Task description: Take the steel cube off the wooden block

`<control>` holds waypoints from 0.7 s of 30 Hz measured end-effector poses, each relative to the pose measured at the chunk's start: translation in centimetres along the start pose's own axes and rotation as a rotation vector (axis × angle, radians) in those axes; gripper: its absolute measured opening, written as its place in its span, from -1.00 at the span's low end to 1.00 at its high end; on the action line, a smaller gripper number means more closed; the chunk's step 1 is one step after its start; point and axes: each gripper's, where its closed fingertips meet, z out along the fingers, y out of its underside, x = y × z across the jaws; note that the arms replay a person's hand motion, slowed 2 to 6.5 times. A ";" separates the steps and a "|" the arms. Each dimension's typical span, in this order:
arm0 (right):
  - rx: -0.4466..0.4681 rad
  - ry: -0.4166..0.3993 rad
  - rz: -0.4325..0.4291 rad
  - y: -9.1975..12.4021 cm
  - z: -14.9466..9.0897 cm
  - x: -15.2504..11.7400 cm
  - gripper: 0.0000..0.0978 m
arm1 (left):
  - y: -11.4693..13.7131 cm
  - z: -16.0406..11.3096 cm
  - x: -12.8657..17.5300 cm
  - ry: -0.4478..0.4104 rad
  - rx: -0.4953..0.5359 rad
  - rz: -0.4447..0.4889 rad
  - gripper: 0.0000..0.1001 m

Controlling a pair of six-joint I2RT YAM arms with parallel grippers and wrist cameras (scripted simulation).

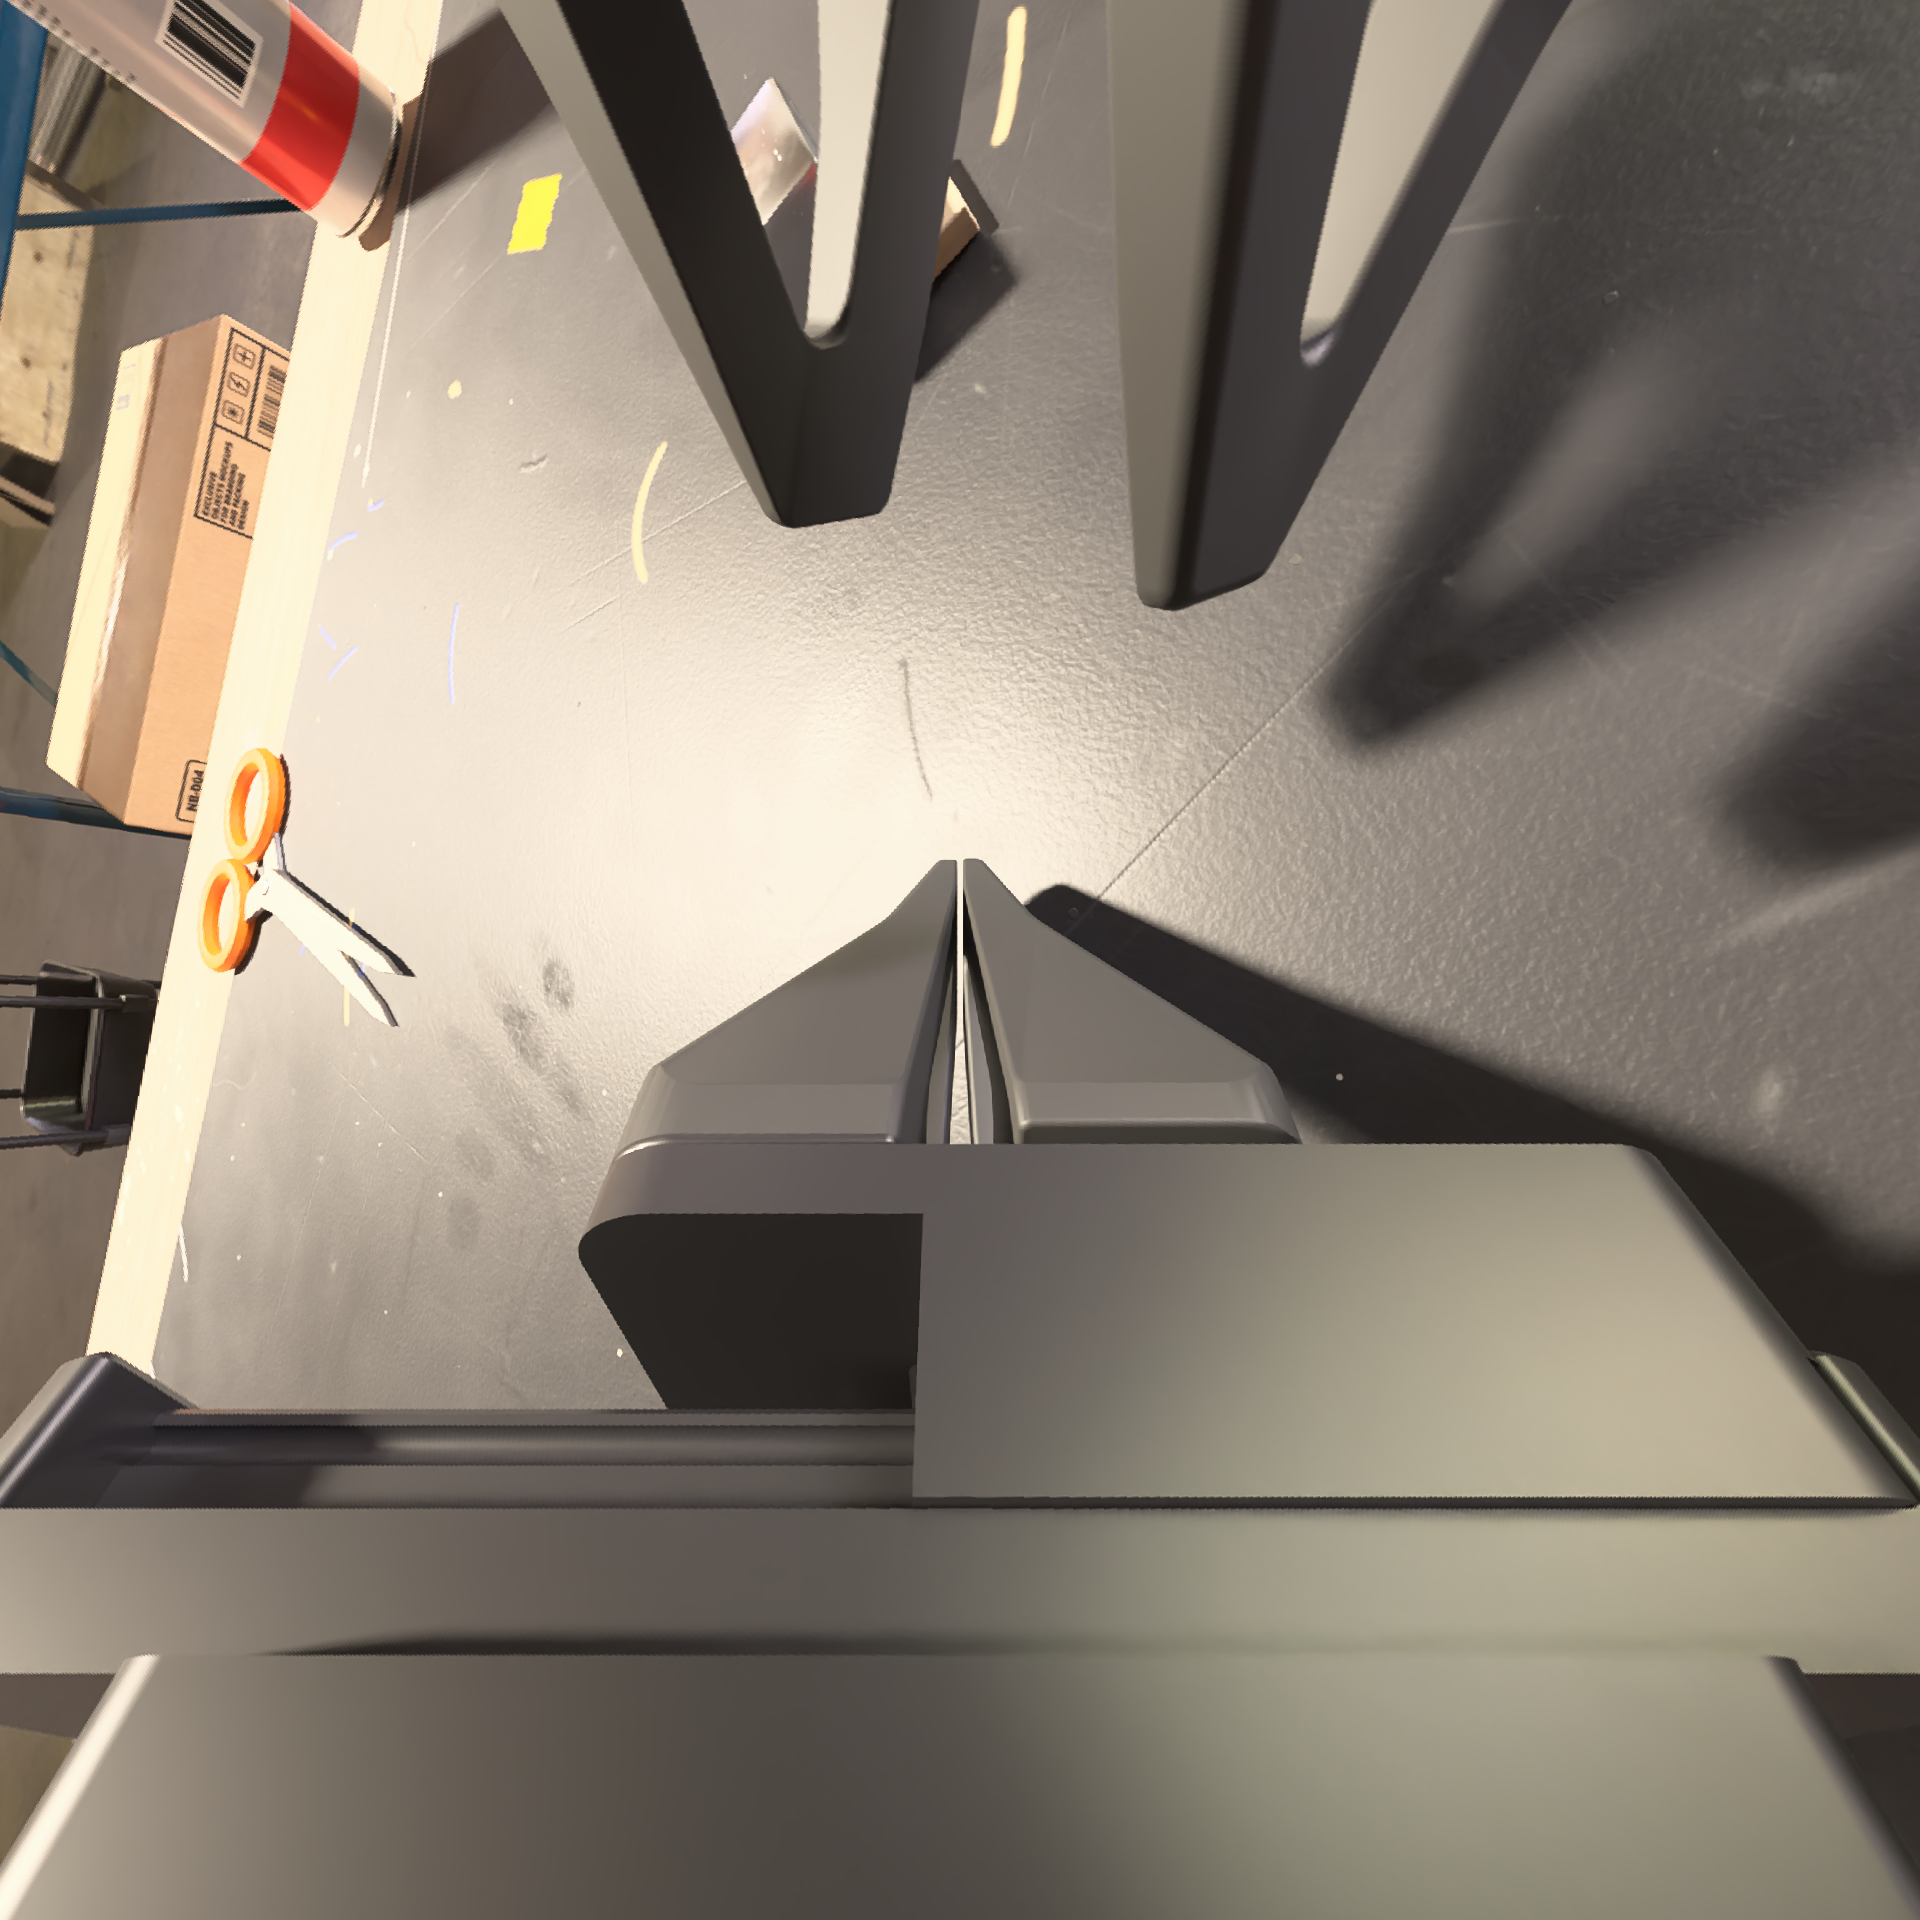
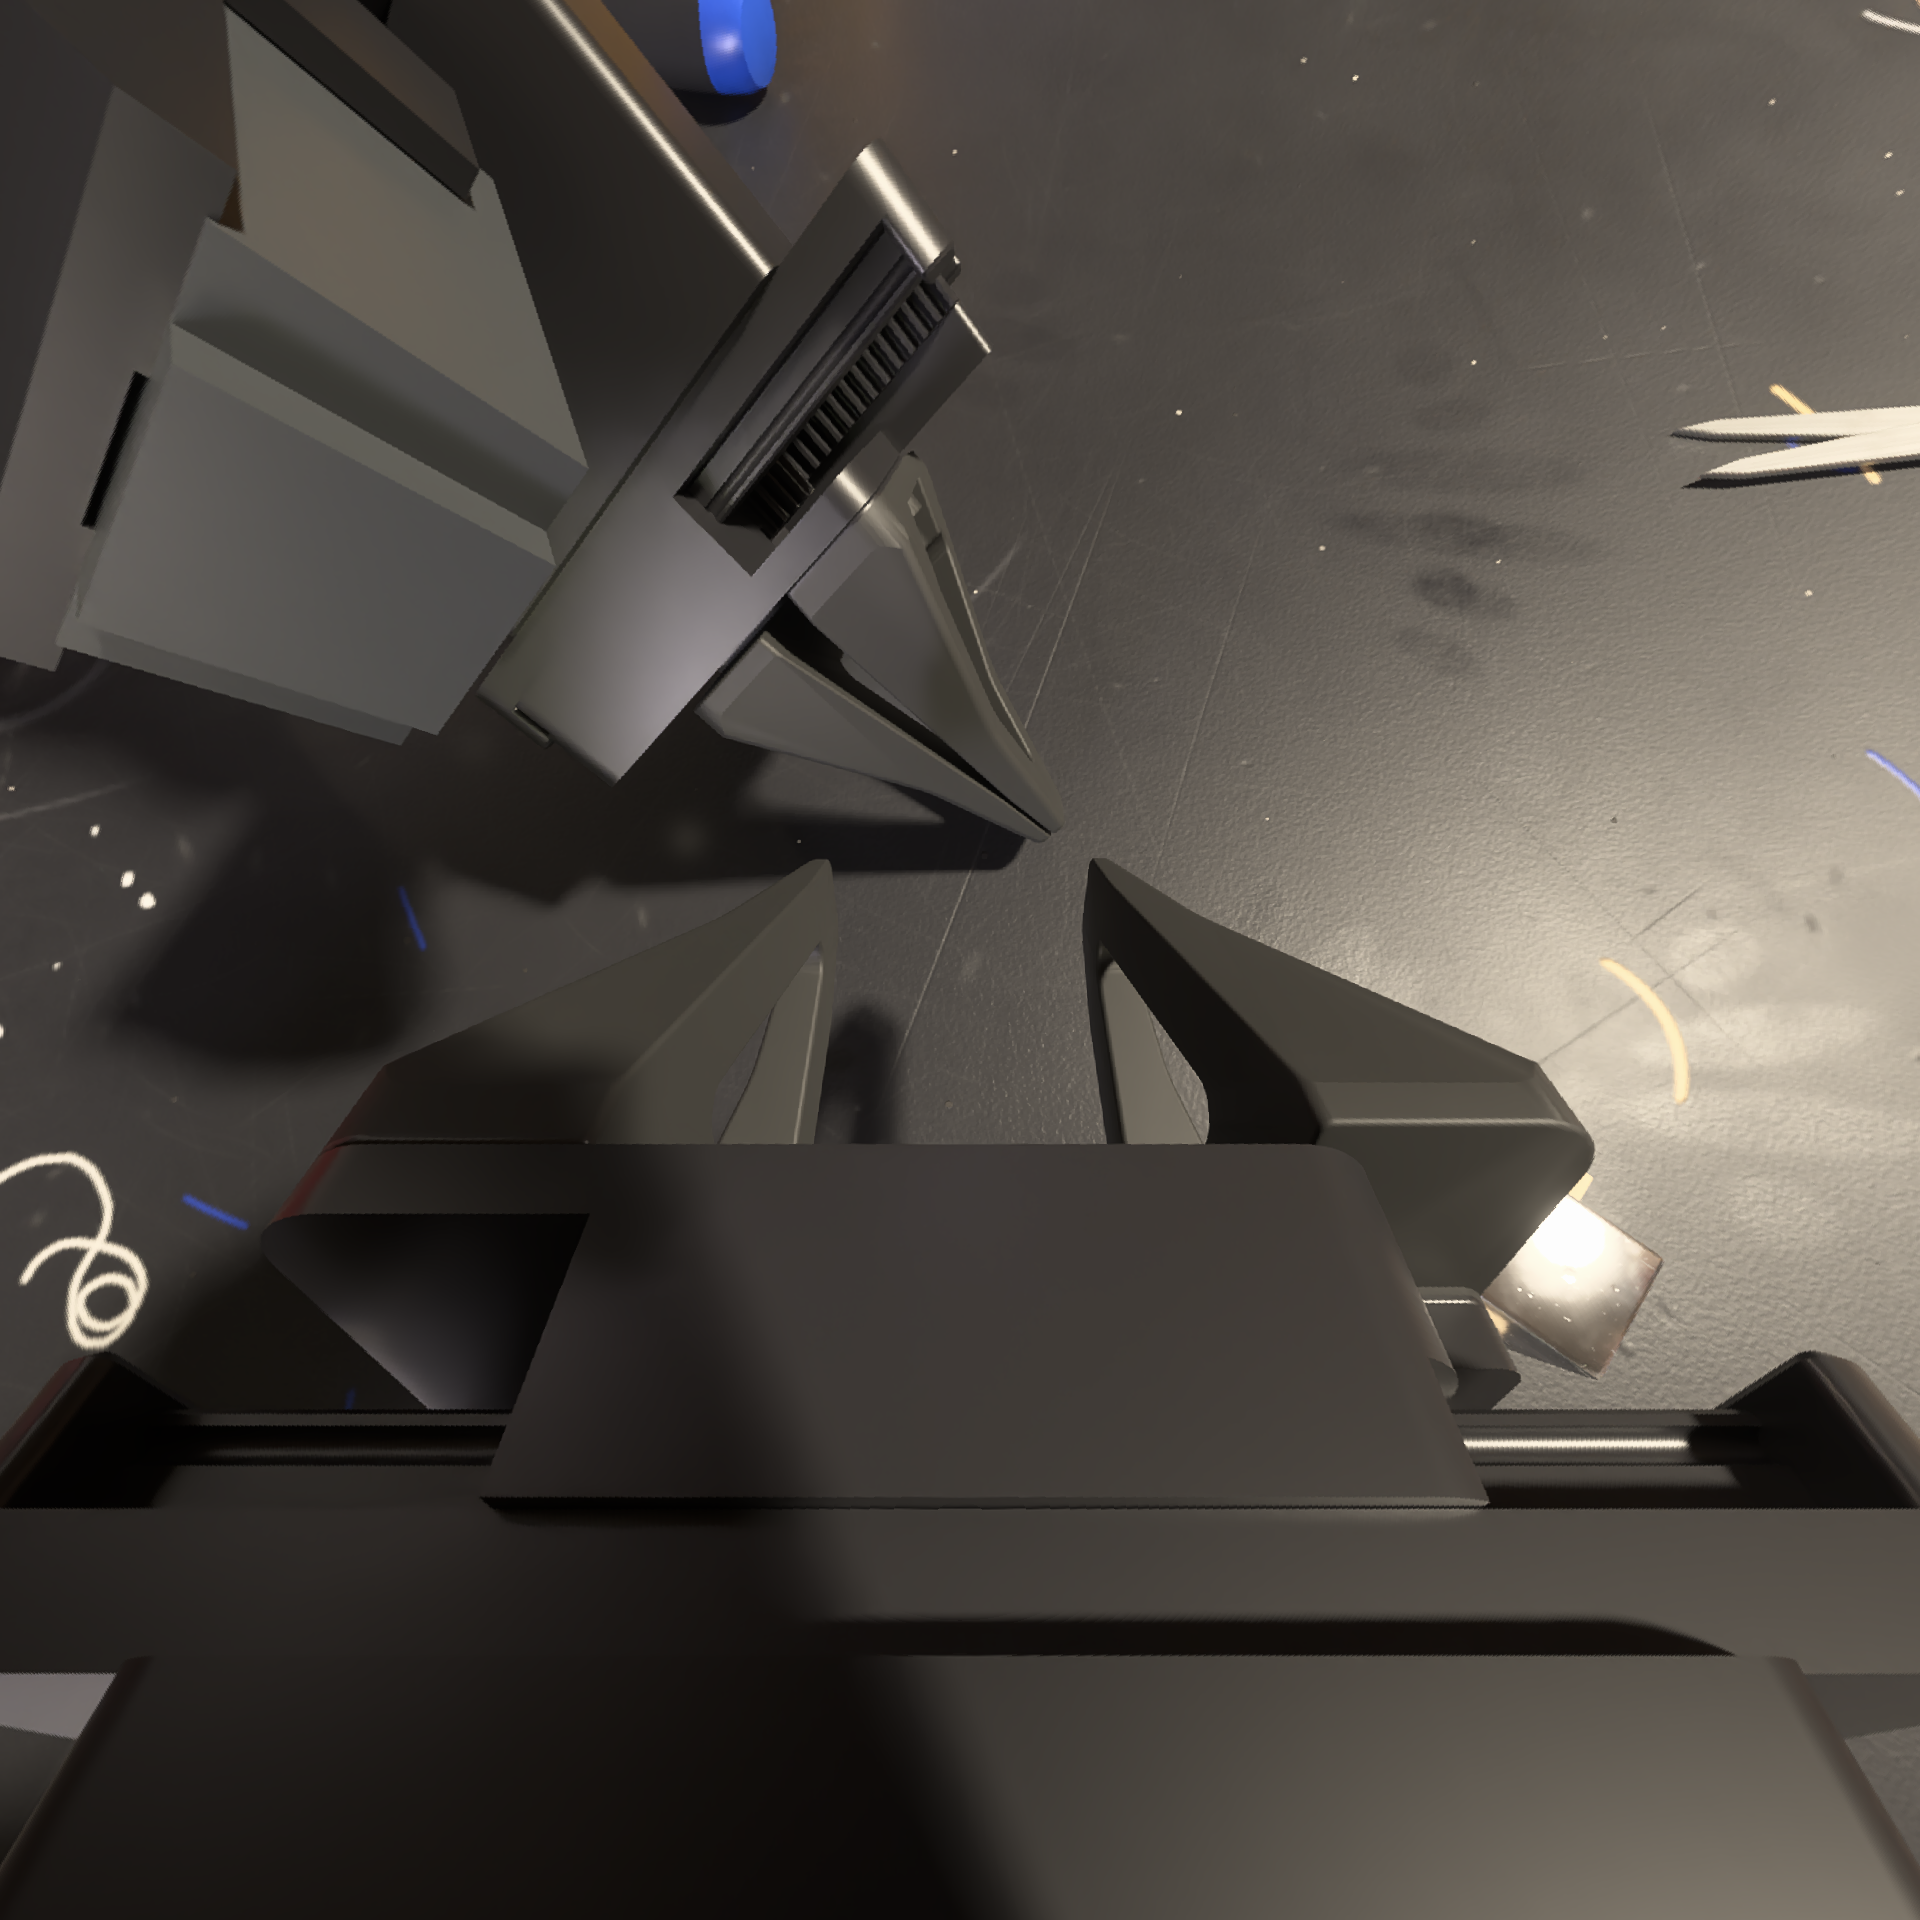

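The steel cube (image 1: 774,156) is a small block with mirror-bright faces. In the left wrist view it shows at the upper middle of the frame, half hidden behind a finger of the right gripper (image 1: 1013,566). Just right of it sits a tan corner of the wooden block (image 1: 961,223); whether the cube touches the block I cannot tell. In the right wrist view the cube (image 2: 1574,1283) glints warm at lower right, tucked beside the gripper body.

The left gripper (image 1: 959,868) is matte grey plastic with wedge-shaped fingers. Its two tips meet with only a hairline seam between them, and nothing is held there. It points down at the tabletop (image 1: 727,790) at frame centre. In the right wrist view the same gripper (image 2: 1044,826) reaches in from the upper left, tips pressed together.

The right gripper (image 2: 958,878) is darker, its tapered fingers spread well apart around bare table. It holds nothing.

The tabletop is a dark grey, finely grained sheet, scuffed and flecked with yellow and blue marks, with a pale wooden edge along the left of the frame. Orange-handled scissors (image 1: 281,894) lie half-open near that edge at middle left. A cardboard box (image 1: 156,582) stands beyond the edge, and a silver can with a red band (image 1: 281,104) lies at upper left. A yellow square patch (image 1: 535,213) marks the table near the can.
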 end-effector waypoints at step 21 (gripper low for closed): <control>0.018 0.376 0.127 1.7 -4.4 8.4 -0.14 | 0.0 0.0 0.0 0.000 0.000 0.000 -0.98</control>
